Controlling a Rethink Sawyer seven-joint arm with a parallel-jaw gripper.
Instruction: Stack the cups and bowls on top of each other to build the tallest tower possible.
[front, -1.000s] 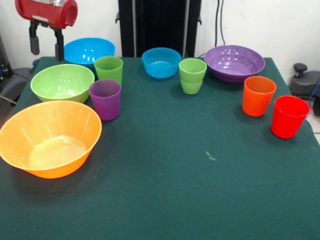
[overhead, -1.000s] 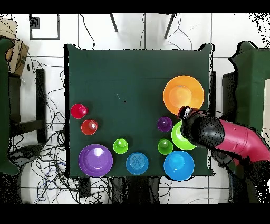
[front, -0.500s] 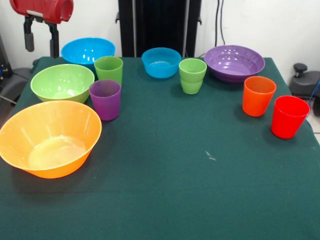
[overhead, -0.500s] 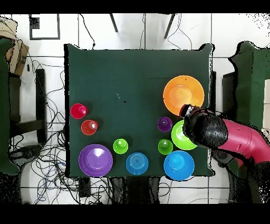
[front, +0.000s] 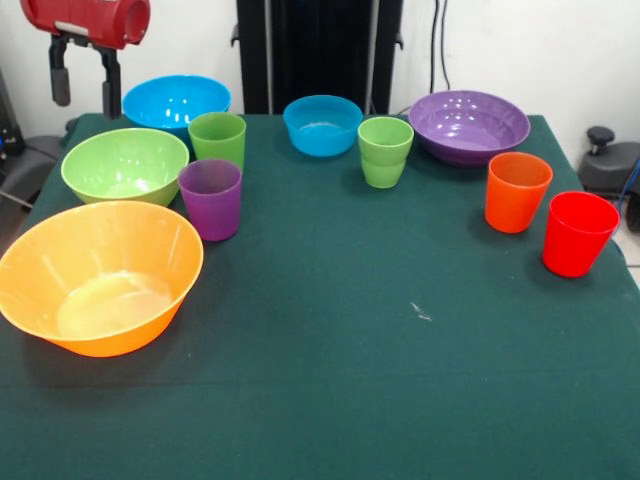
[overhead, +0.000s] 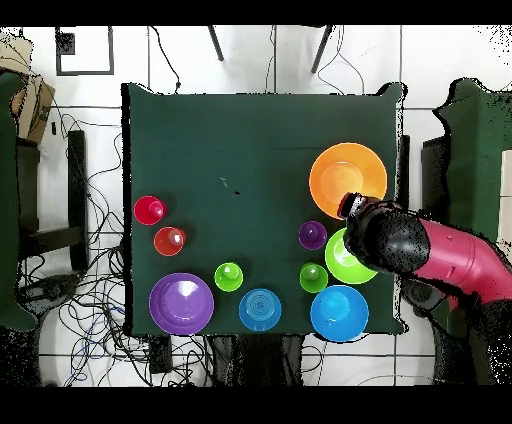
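Front view
Table: green cloth (front: 380, 380) fills the frame, every piece standing separately, nothing stacked.
Gripper: (front: 82, 80) high at upper left, red head above, two black fingers (front: 61, 82) hanging apart with nothing between them.
Left side: orange bowl (front: 97, 275) lower left; green bowl (front: 124, 165) just above it; big blue bowl (front: 178, 101) at the top, right of the fingers.
Cups by them: purple cup (front: 211, 199) right of the green bowl, green cup (front: 217, 139) just behind it.
Top middle: small blue bowl (front: 322, 124), second green cup (front: 385, 151) to its right.
Right: purple bowl (front: 469, 126) at top, orange cup (front: 517, 191) below it, red cup (front: 577, 233) nearest the right edge.

Overhead view
Arm: red arm (overhead: 455, 262) reaches in from the right, its black head covering part of the green bowl (overhead: 343, 262).
Fingers: cannot tell from here.
Orange bowl: (overhead: 344, 175) right of centre, just above the head.
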